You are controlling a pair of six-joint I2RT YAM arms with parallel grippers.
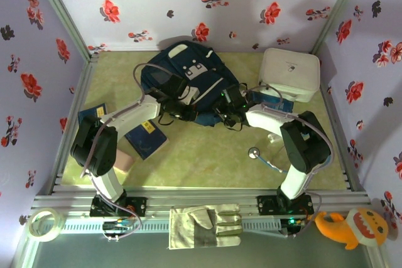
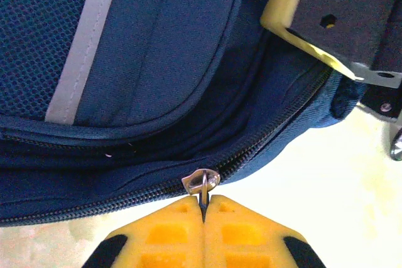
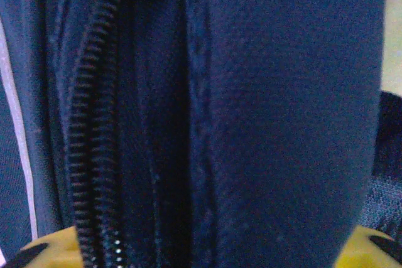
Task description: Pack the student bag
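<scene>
The student bag (image 1: 188, 80) lies flat on the desk (image 1: 207, 161), midway along the far edge, with both arms reaching in to its near side. From where I stand, the left pincer (image 2: 204, 218) has its yellow fingers (image 2: 169, 243) pressed together on the zip pull (image 2: 202, 183), right at the bag's lower seam where the zip curves round. The right pincer (image 1: 229, 110) sits against the bag's near right side. A thick fold of navy cloth and a run of zip teeth stand between its fingers, but I can't tell whether they are squeezing it. A white zip case (image 1: 290, 73) rests in the far right corner, and a blue book (image 1: 146, 139) lies near the left edge.
</scene>
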